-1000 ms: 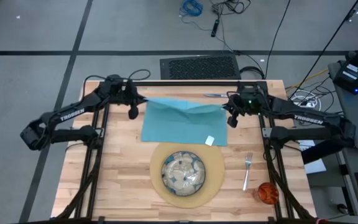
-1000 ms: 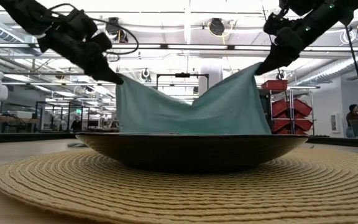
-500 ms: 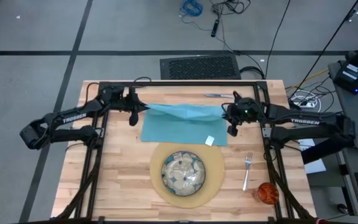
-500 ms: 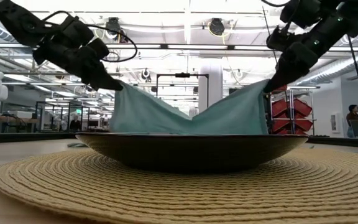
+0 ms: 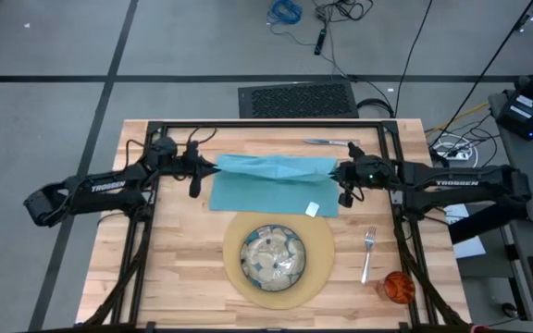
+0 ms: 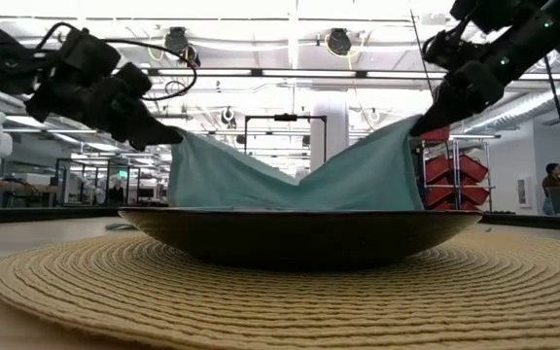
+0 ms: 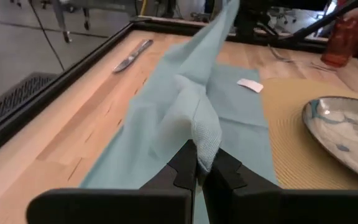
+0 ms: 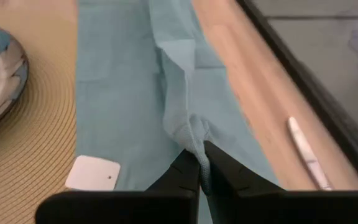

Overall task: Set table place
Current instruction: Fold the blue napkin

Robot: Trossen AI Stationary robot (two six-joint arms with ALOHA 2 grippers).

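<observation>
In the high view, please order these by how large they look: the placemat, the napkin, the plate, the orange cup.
1. Napkin, but it is partly lifted and folded, and the placemat looks close to it, so their order is unsure.
2. Placemat.
3. Plate.
4. Orange cup.

Change over the last second: both tools have carried the lifted far edge of the teal napkin (image 5: 274, 181) toward the plate. The left tool (image 5: 213, 168) and the right tool (image 5: 334, 170), each pinching one far corner, now sit lower and farther from the surface's far rail. The raised cloth, earlier sagging at mid-span, folds flatter over the napkin's lower layer.
</observation>
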